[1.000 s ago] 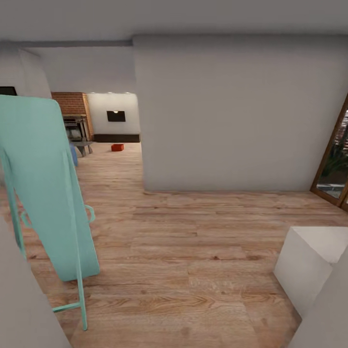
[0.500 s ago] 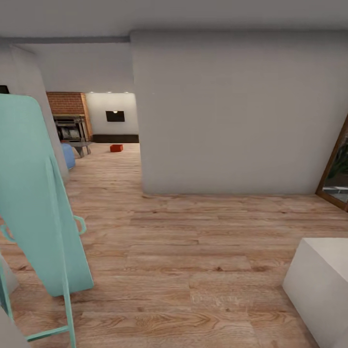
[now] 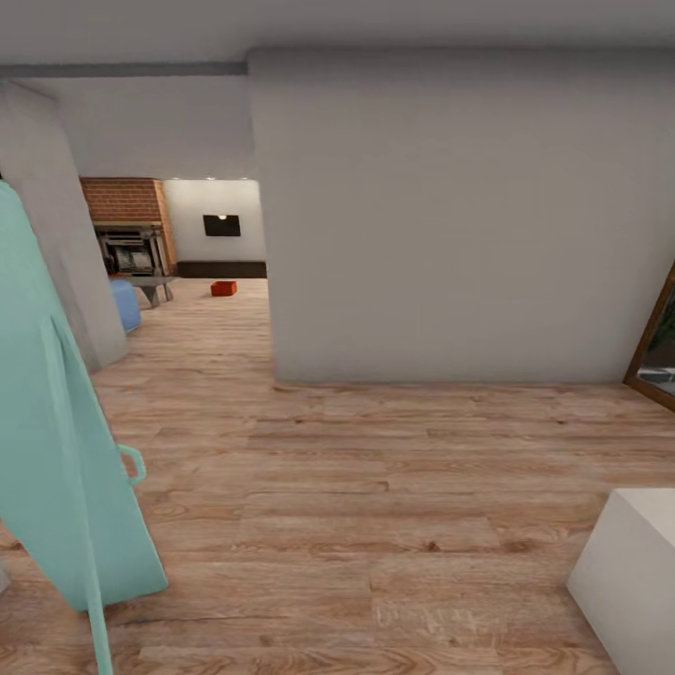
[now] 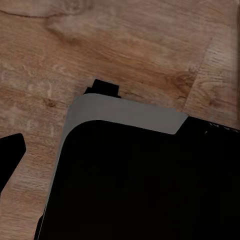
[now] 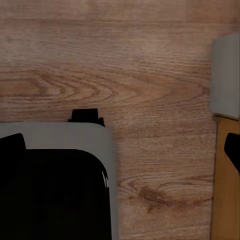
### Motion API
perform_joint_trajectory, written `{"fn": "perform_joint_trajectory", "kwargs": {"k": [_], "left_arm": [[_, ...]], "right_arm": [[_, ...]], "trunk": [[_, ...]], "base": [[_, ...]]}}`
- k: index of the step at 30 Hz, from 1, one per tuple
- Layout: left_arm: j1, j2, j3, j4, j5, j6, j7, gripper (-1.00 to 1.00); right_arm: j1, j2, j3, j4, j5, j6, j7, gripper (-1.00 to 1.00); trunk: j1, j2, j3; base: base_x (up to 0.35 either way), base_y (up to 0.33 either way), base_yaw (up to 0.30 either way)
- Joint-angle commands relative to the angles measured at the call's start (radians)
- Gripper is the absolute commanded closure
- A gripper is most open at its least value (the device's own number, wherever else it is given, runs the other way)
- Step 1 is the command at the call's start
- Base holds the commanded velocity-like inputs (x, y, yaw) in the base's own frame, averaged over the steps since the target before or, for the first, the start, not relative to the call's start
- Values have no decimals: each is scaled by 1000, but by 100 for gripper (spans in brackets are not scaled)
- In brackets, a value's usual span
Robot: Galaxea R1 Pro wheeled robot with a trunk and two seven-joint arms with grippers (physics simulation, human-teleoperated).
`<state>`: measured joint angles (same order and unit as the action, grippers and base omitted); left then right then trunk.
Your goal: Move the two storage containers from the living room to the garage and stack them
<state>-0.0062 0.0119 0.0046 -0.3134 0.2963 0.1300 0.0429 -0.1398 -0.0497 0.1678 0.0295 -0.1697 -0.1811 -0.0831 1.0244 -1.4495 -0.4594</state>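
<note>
One orange-red storage container (image 3: 223, 288) sits far off on the light wood floor of the living room, seen through the opening left of the big white wall. The brick fireplace (image 3: 131, 234) and the end of a low dark bench (image 3: 150, 280) stand near it. The second container is out of view. In the right wrist view my right gripper (image 5: 123, 148) hangs open over the wood planks, fingertips wide apart, nothing between them. In the left wrist view one dark fingertip (image 4: 11, 152) shows at the edge, my left gripper (image 4: 120, 155) open and empty above my dark base.
A tall teal folded frame (image 3: 66, 450) leans close on the left. A white block (image 3: 628, 572) stands at the lower right. A wide white wall (image 3: 450, 216) blocks the middle. A wood-framed glass door (image 3: 656, 356) is at the right, a blue object (image 3: 125, 305) by the bench.
The whole picture has shifted: the camera has rolled forward, so the teal frame slides off to the left and the white block to the lower right. The container stays put.
</note>
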Motion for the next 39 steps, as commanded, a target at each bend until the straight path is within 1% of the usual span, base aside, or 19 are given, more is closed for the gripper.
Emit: {"fn": "perform_joint_trajectory", "kwargs": {"k": [1,19,39], "left_arm": [[0,0,0,-3,7,6,3,-100],[1,0,1,-3,6,7,3,-100],[0,0,1,-2,7,6,3,-100]], "right_arm": [[-1,0,9,3,-10,-6,0,-100],[-1,0,9,4,-10,-6,-3,-100],[-1,14,8,3,-13,-3,-15,-100]], "trunk": [[1,0,-1],[1,0,-1],[1,0,-1]], "base": [[325,0,0],[325,0,0],[325,0,0]]}}
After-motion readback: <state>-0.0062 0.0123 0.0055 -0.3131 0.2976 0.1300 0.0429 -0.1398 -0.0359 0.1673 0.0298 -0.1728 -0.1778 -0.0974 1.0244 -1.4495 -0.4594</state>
